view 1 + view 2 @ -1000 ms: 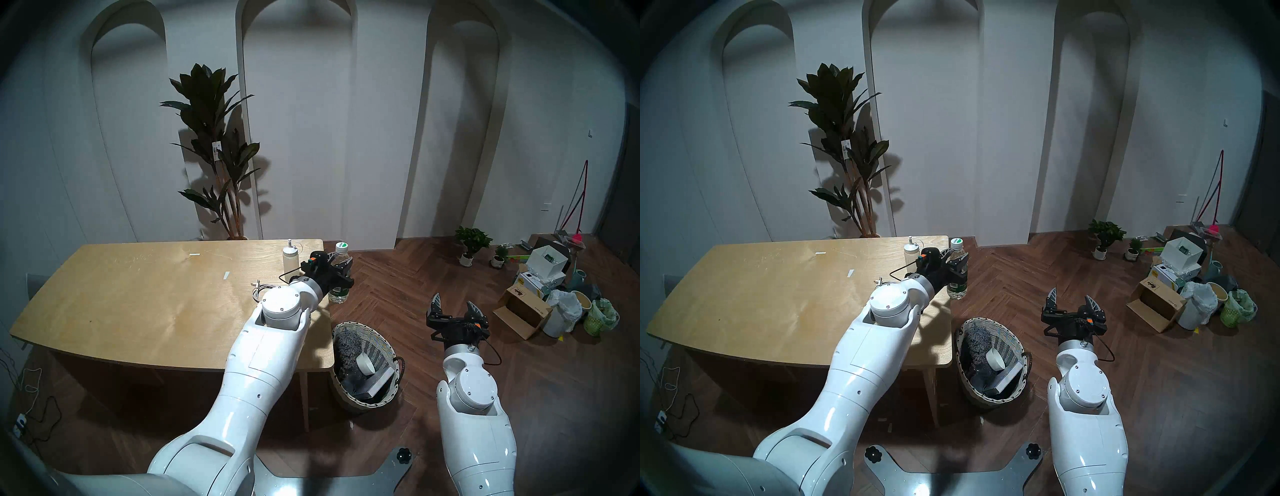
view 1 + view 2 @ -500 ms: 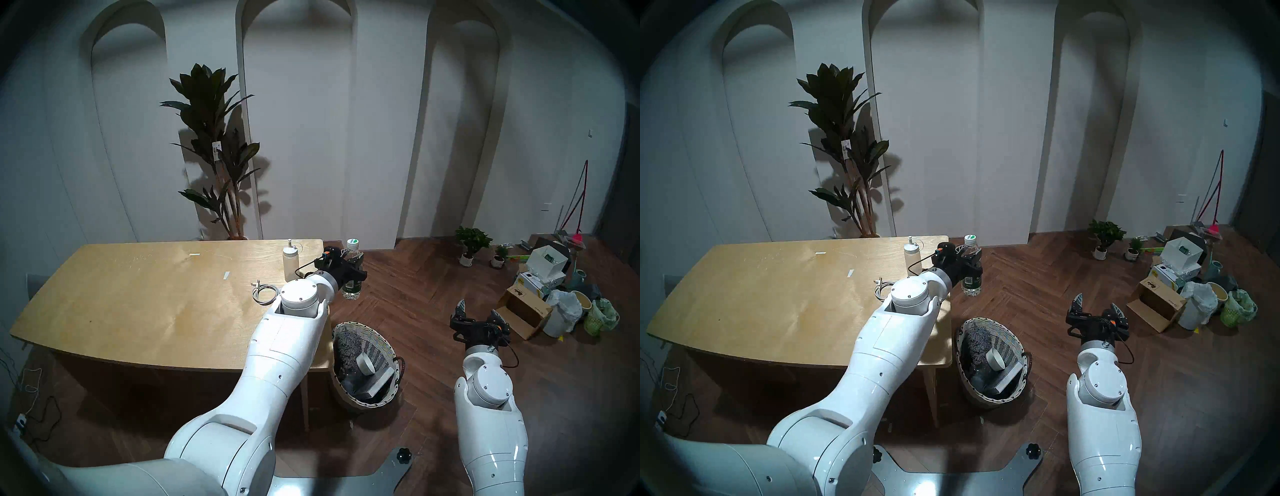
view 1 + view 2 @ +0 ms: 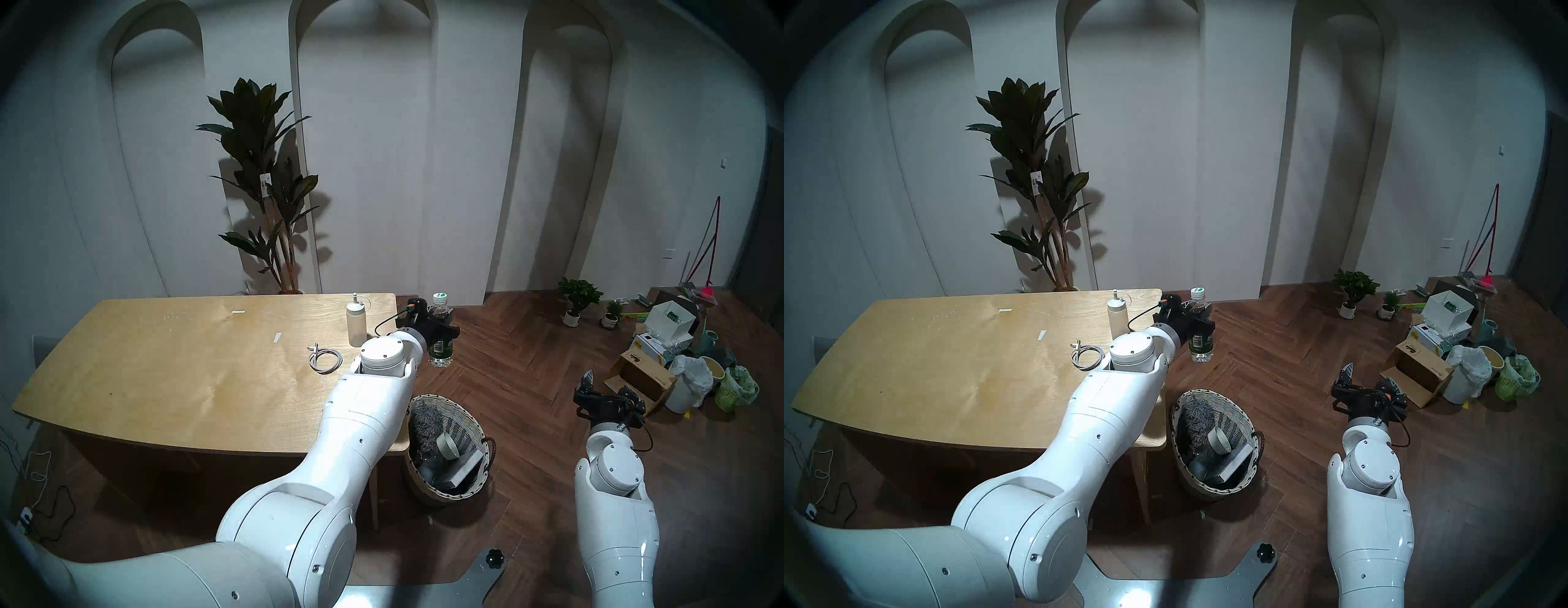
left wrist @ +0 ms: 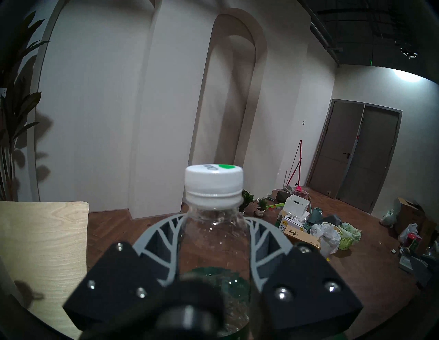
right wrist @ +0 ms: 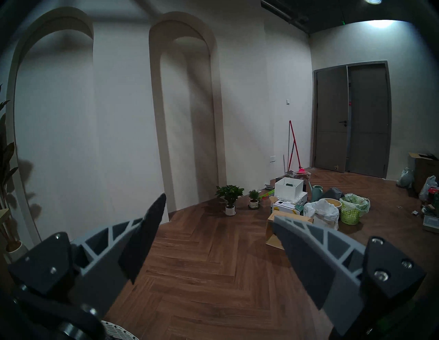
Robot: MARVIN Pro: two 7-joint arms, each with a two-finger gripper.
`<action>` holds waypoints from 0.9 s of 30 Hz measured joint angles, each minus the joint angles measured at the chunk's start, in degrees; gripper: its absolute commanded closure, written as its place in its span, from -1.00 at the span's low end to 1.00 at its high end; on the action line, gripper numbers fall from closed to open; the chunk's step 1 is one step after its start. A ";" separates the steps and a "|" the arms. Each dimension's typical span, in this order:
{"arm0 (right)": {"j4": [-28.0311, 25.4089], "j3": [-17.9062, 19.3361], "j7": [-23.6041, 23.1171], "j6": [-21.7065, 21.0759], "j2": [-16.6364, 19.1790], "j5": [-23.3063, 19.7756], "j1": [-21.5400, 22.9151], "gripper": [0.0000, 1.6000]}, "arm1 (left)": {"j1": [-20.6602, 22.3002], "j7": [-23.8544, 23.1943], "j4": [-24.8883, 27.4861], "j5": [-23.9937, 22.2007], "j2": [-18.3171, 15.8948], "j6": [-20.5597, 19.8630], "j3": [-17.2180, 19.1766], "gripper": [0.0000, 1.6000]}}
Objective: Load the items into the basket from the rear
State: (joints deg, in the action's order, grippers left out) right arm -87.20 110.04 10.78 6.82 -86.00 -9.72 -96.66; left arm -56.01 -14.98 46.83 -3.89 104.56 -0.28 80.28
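Just right of frame centre, the left gripper (image 3: 441,325) clamps the clear water bottle (image 3: 441,339) upright, its fingers (image 4: 164,239) pressed on either side below the white cap; the bottle hangs past the wooden table's (image 3: 178,365) right edge, above the floor. The squeeze bottle (image 3: 356,320) and coiled white cable (image 3: 324,361) sit on the table. Lower, the wicker basket (image 3: 475,424) stands beside a table leg. At right, the right gripper (image 3: 606,382) hangs spread wide, holding nothing.
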 measured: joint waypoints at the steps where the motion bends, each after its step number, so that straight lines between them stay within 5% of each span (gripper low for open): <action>1: 0.13 0.20 0.09 -0.01 0.10 -0.09 0.06 -1.00 | 0.46 0.22 -0.67 -0.05 0.24 0.03 0.07 1.00; 8: 0.97 1.07 0.55 -0.09 0.67 -0.70 0.44 -1.00 | 3.21 1.46 -4.69 -0.35 1.54 0.31 0.36 0.98; 10: 1.19 1.22 0.64 -0.10 0.82 -0.88 0.59 -1.00 | 4.13 1.81 -6.09 -0.41 1.90 0.44 0.36 -1.00; 27: 1.99 1.37 -0.10 -0.13 1.55 -2.19 1.69 -1.00 | 11.24 2.34 -15.36 -0.93 3.28 3.37 -0.13 -1.00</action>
State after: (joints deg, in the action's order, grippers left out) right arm -85.21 111.41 10.68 6.69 -84.44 -11.90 -94.97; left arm -44.77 -12.64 31.46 -4.82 107.84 3.09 80.14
